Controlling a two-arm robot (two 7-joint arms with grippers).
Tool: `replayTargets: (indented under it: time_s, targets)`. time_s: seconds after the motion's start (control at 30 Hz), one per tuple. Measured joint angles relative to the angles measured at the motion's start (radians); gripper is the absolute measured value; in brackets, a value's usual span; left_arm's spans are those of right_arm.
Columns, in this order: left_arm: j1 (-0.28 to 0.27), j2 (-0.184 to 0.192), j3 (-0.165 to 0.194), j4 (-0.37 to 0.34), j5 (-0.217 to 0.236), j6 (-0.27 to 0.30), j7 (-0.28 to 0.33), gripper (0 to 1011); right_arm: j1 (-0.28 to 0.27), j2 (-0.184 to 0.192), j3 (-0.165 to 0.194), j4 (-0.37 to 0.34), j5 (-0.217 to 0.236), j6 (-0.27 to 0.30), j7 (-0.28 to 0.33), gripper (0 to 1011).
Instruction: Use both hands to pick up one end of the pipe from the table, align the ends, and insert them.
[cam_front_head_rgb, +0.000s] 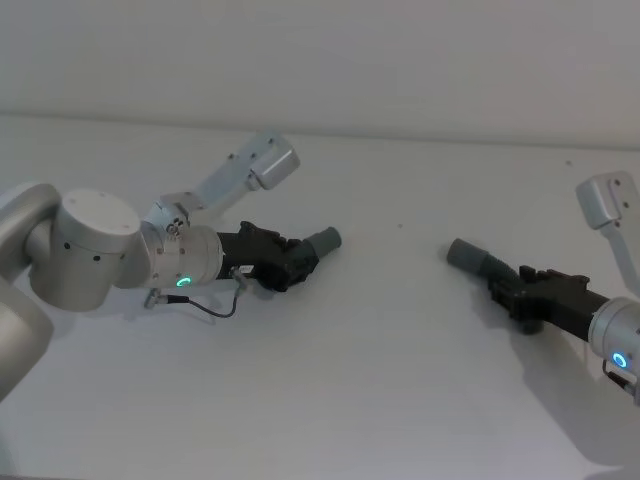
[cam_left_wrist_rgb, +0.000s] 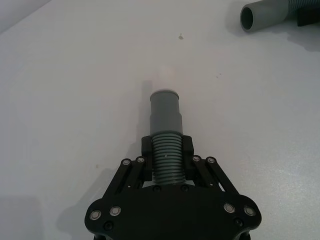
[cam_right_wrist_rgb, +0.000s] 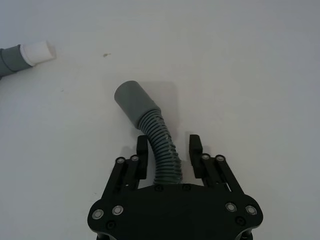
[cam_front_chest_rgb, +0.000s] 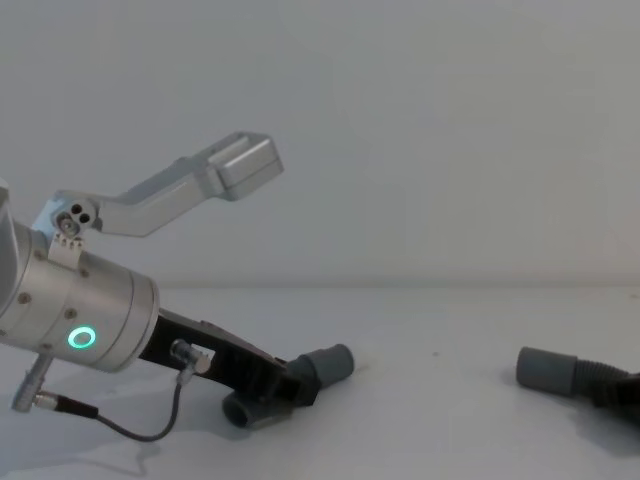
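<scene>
Left gripper (cam_left_wrist_rgb: 167, 148) clamps the corrugated hose (cam_left_wrist_rgb: 167, 165) behind the white-tipped cuff (cam_left_wrist_rgb: 165, 107), leaving it free to insert; right gripper (cam_right_wrist_rgb: 169, 145) straddles the socket piece (cam_right_wrist_rgb: 134, 102), jaws open.

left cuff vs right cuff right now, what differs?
1. The left cuff ends in a narrower white tip; the right cuff is a hollow, open socket.
2. The left hose runs straight behind the left cuff; the right hose bends behind the right cuff.
3. The left gripper is clamped on its hose; the right gripper straddles its hose, fingers apart.
Shared: both are smooth grey cuffs, facing each other across a gap over the table.
</scene>
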Motion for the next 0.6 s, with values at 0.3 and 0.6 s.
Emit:
replayTargets:
  time_s: [0.3, 0.6]
  targets:
    - [0.000, 0.000, 0.000, 0.000, 0.000, 0.000, 0.000, 327, -0.001, -0.001, 0.000, 0.000, -0.001, 0.000, 0.000, 255]
    - [0.000, 0.000, 0.000, 0.000, 0.000, 0.000, 0.000, 327, -0.001, -0.001, 0.000, 0.000, -0.001, -0.001, 0.000, 175]
